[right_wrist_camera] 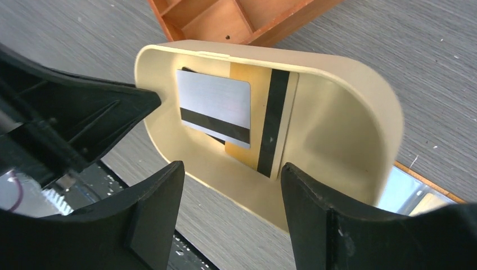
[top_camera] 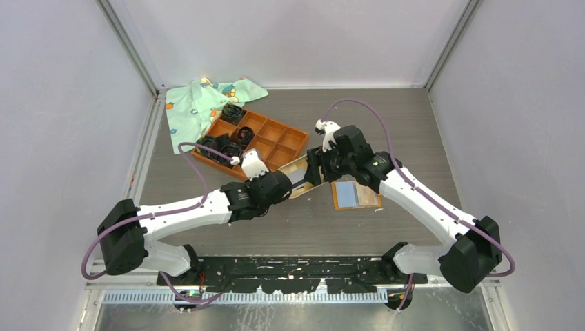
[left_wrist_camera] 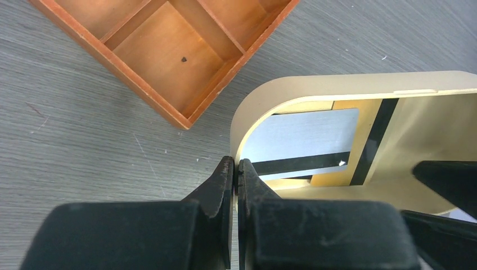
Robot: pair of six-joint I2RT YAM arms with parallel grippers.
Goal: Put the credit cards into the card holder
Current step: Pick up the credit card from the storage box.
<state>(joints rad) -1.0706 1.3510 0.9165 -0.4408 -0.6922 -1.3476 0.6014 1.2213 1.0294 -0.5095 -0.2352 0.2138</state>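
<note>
While the left tool (left_wrist_camera: 236,169) pinches the card holder (left_wrist_camera: 349,84), the spread right tool (right_wrist_camera: 230,174) hangs above its cards (right_wrist_camera: 216,101).

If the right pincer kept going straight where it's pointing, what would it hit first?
Most likely the near rim of the card holder, which sits right ahead between its open fingers, though depth is unclear.

matt beige plastic card holder (right_wrist_camera: 337,112), brushed-silver card (right_wrist_camera: 216,95)
</note>
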